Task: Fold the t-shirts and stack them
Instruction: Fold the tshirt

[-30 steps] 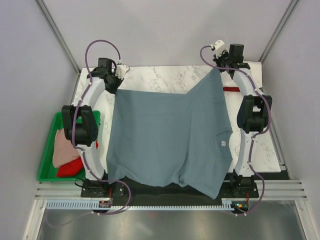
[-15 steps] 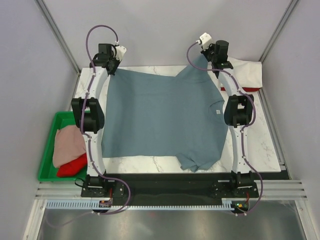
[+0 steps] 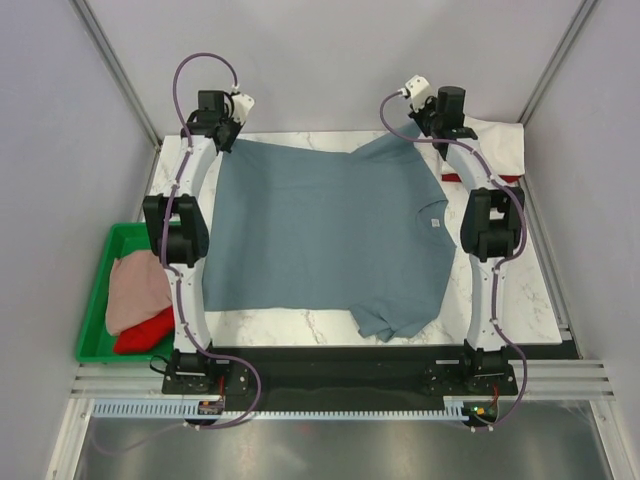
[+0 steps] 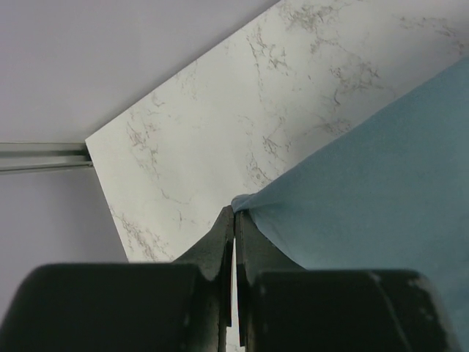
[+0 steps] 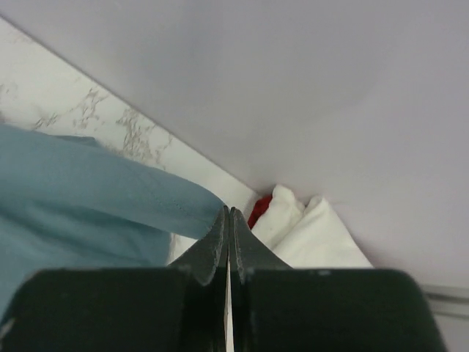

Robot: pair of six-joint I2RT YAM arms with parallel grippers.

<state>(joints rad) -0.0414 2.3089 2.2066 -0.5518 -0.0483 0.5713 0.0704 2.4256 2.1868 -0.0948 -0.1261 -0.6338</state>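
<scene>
Marble-look tabletop (image 3: 300, 322) carries the slate blue-grey t-shirt (image 3: 330, 240), spread sideways across its middle with the white neck label (image 3: 437, 222) toward the right. At the far-left hem corner the left fingers (image 4: 220, 242) are pinched tight on the cloth. At the far-right sleeve edge the right fingers (image 5: 217, 242) are clamped on it the same way. Body lies mostly flat; near sleeve (image 3: 395, 318) is bunched by the front edge.

Judged step: laying the shirt out flat before folding. To do it well, hold even tension between both corners, lower them together so the far edge lands straight, and let go only once cloth touches. The bunched sleeve likely needs smoothing before any fold.

At the far-right corner sits a white shirt (image 3: 495, 140), with a red one (image 3: 480, 178) showing under it. Beside the left edge, the green tray (image 3: 92, 300) holds a pale pink shirt (image 3: 135, 285) over another red shirt (image 3: 140, 338). Plain grey walls (image 3: 320, 60) and metal frame posts (image 3: 113, 70) surround the tabletop.
</scene>
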